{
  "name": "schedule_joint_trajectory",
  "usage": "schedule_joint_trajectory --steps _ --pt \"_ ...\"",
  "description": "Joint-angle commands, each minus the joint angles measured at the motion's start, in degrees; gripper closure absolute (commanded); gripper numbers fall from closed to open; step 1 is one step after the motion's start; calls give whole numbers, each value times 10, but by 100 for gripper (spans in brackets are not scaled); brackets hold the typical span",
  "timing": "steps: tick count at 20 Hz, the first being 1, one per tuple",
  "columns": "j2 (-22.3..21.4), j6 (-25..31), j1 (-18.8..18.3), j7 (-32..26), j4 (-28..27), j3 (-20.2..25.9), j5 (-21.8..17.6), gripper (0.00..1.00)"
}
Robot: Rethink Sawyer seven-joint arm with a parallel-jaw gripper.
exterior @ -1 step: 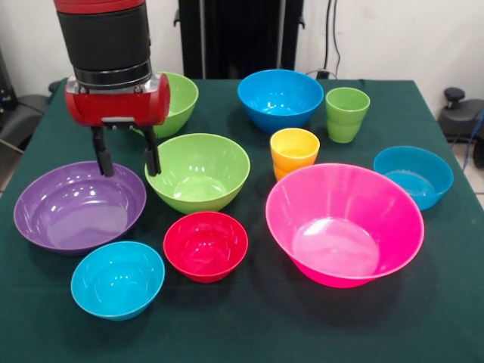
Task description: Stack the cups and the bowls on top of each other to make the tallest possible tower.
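Note:
My gripper [127, 161] hangs open with nothing between its fingers, between the far rim of the large purple bowl [79, 206] and the left rim of a lime green bowl [198, 172]. A second lime green bowl [177, 102] is partly hidden behind the red wrist. The huge pink bowl [344, 224] sits at the right front. To its left lie the small red bowl [206, 245] and the small cyan bowl [118, 278]. One blue bowl [280, 99] stands at the back, another [413, 176] at the right. The yellow-orange cup [294, 152] and green cup [347, 113] stand upright. All sit apart on the table; no tower stands.
The dark green tablecloth [257, 325] covers the table, with its edges near the picture's sides. A black post [240, 36] rises behind the far edge. Dark equipment [460, 113] sits off the table at the right.

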Motion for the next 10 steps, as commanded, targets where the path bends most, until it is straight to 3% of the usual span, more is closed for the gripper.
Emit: schedule_joint_trajectory --steps 1,10 --pt "47 20 12 -126 -36 -15 -43 0" --pt "65 -31 9 -83 -12 -32 -60 0"
